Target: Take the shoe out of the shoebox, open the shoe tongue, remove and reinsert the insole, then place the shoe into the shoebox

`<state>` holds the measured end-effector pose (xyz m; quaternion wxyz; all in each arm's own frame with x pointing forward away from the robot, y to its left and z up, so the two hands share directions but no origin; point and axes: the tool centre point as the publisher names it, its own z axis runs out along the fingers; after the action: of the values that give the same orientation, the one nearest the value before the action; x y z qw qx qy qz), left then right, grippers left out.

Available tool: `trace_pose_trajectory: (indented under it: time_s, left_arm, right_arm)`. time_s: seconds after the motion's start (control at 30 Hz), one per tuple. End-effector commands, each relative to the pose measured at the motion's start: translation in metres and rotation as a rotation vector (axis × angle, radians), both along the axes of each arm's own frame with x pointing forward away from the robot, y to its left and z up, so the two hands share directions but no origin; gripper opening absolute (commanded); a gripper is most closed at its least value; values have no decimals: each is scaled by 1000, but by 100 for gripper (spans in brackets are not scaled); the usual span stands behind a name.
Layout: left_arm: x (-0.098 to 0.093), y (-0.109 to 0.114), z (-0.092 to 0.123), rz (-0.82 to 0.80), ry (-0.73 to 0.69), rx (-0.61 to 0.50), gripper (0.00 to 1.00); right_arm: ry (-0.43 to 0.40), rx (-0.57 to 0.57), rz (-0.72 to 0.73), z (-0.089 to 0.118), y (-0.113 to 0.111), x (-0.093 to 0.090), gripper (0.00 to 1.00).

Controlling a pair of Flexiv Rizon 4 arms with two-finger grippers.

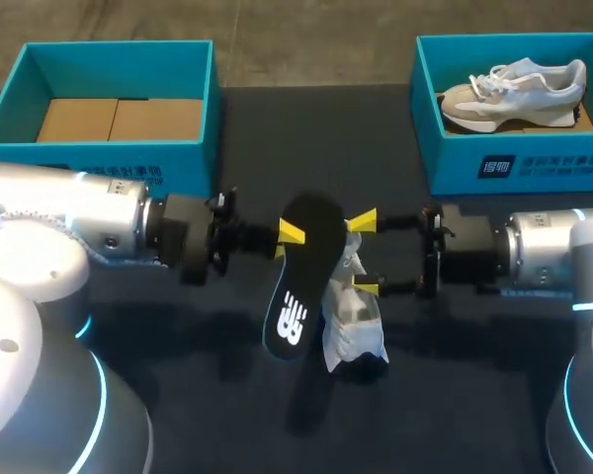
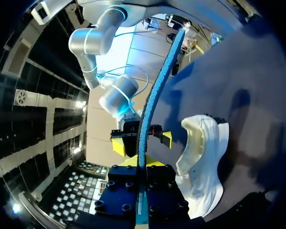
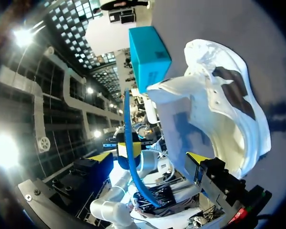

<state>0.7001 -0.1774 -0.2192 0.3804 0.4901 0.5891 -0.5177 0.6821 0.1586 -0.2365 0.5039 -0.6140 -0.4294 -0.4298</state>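
**Status.** The left gripper (image 1: 291, 235) is clamped on one long edge of the black foam insole (image 1: 311, 259). The insole hangs tilted over the middle of the black table (image 1: 474, 405), well above the surface. The right gripper (image 1: 365, 255) has its fingers spread wide. Seen from the right wrist, the insole's edge lies between them, and neither finger appears to press it. The white sneaker (image 1: 356, 321) lies just right of the table's middle, toward the near edge and under the right gripper's nearer finger. Contact there cannot be confirmed. The empty teal cardboard shoebox (image 1: 114, 148) sits at the far left corner. A second teal shoebox (image 1: 519, 163), holding a grey-and-white sneaker (image 1: 514, 94), sits at the far right corner.

**Hazards, as judged from the floor.**
1. The grip is a narrow pinch on a thin, flexible edge. The insole may pivot or slip out once its free end meets resistance.
2. Nothing visibly holds the white sneaker. Pushing the insole in would likely slide or tip it rather than seat the insole.
3. If the tongue falls back over the opening, the insole may buckle or fold.
4. The two grippers are close together. A small misalignment could make their fingers clash.
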Motion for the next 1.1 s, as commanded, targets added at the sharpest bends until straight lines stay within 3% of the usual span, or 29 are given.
trace_pose_trajectory:
  time_s: [0.03,0.3,0.77,1.1]
  left_arm:
    - [-13,15,5,-10,43,26,0]
    - [-35,15,-3,-38,126,92,0]
    - [-38,8,-3,-28,160,115,0]
    - [-55,-6,-10,-27,288,113,0]
  right_arm:
    - [9,-46,26,4,-14,-10,100]
    - [46,-178,65,2,-32,-17,100]
    - [46,-178,65,2,-32,-17,100]
    - [-24,-256,131,-5,-53,-31,100]
